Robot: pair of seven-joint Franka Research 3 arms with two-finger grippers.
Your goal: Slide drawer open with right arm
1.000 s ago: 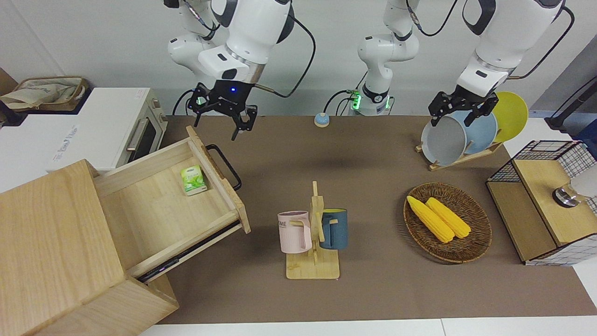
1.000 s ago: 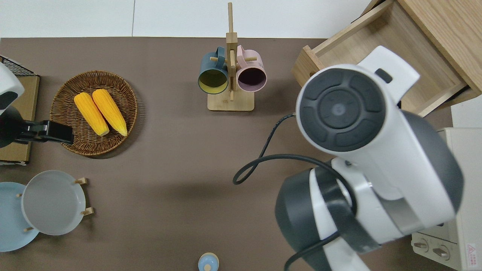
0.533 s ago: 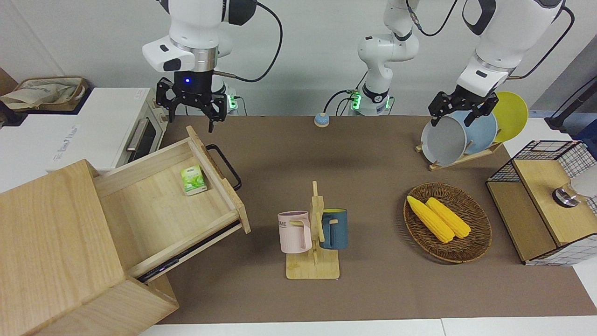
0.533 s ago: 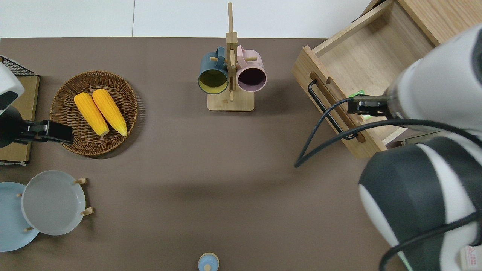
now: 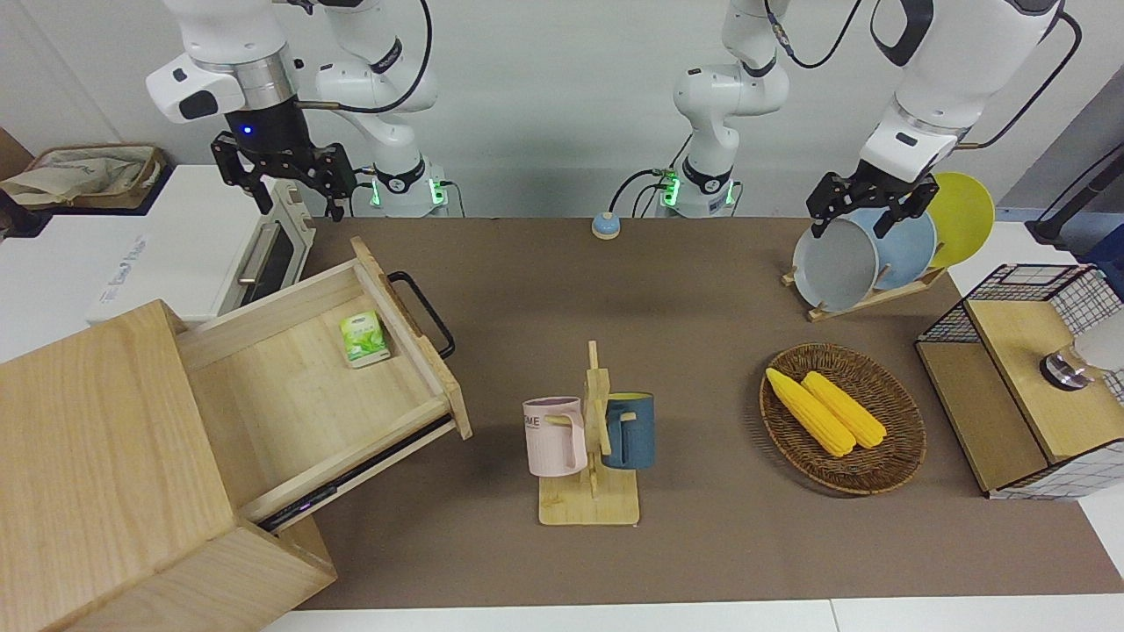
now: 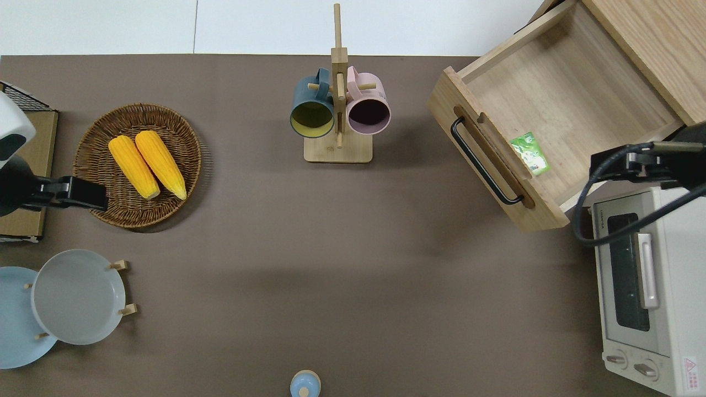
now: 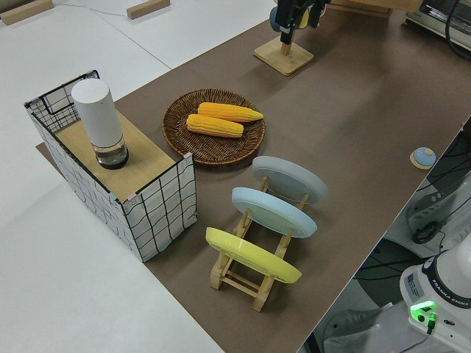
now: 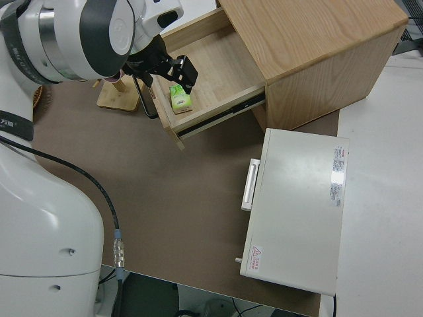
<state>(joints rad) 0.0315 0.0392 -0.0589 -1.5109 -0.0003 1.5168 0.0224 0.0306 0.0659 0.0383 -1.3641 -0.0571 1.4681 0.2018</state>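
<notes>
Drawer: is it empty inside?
No, a small green packet lies on the floor of the open drawer, close to its front board.

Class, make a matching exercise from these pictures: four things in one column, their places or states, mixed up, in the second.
Things:
1. drawer
2. corn
3. green packet
4. pink mug

Places or states:
A. hangs on the wooden stand
B. pulled out of the cabinet
C. lies in the wicker basket
D. lies inside the drawer

Pairs: 1-B, 2-C, 3-D, 4-A
</notes>
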